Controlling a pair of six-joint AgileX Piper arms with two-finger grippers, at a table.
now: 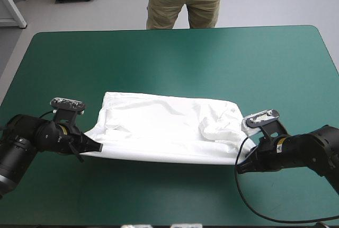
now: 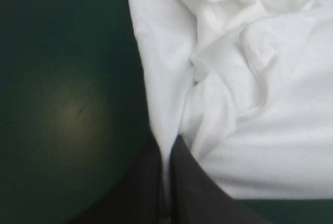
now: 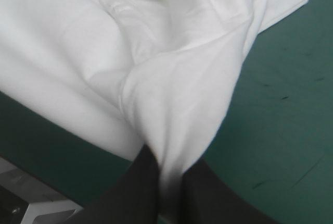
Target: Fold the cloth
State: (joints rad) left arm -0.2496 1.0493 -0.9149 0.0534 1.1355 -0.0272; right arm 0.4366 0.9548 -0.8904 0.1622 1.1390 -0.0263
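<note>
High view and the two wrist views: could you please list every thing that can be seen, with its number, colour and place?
T-shirt: one, white, lying wide across the middle of the table, crumpled near its right end, its near edge stretched between the two hands.
table: one, teal-green cover, bare around the T-shirt on all sides.
left hand: one, black fingers, at the near left corner of the T-shirt, shut on the fabric.
right hand: one, black fingers, at the near right corner of the T-shirt, shut on the fabric.
</note>
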